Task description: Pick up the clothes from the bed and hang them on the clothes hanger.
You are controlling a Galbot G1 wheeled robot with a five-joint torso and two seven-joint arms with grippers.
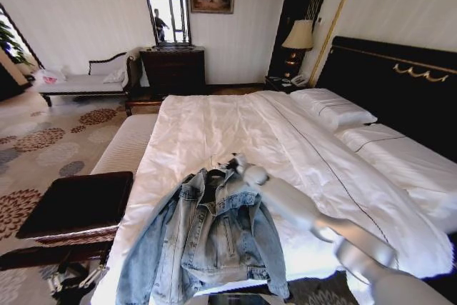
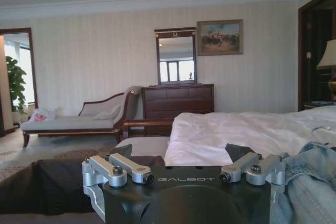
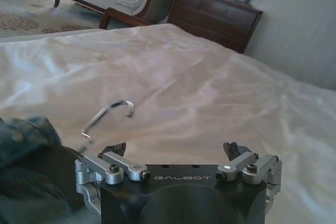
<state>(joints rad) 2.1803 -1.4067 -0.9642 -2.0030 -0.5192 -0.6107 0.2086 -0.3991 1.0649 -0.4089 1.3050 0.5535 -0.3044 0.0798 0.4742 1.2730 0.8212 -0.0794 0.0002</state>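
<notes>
The faded-blue denim jacket (image 1: 203,244) is spread at the foot of the white-sheeted double bed (image 1: 235,126), the silver hook of the thin black hanger (image 3: 107,115) already protruding from its collar. The right gripper (image 1: 238,164) is held at that collar with fingers spread, nothing pinched; the left gripper (image 2: 184,162) is parked low beside the bed, fingers also spread. The pick-up appears underway, and 1 firm closure near the hook seems needed next.

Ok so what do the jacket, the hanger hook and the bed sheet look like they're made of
The jacket looks like faded blue denim: washed-out patches, stitched seams, stiff folds. The hanger hook appears to be bare metal wire, thin, silvery and glinting. The bed sheet seems a smooth white woven fabric, perhaps cotton, with soft creases and a slight sheen. The right hand sits at the jacket's collar.
</notes>
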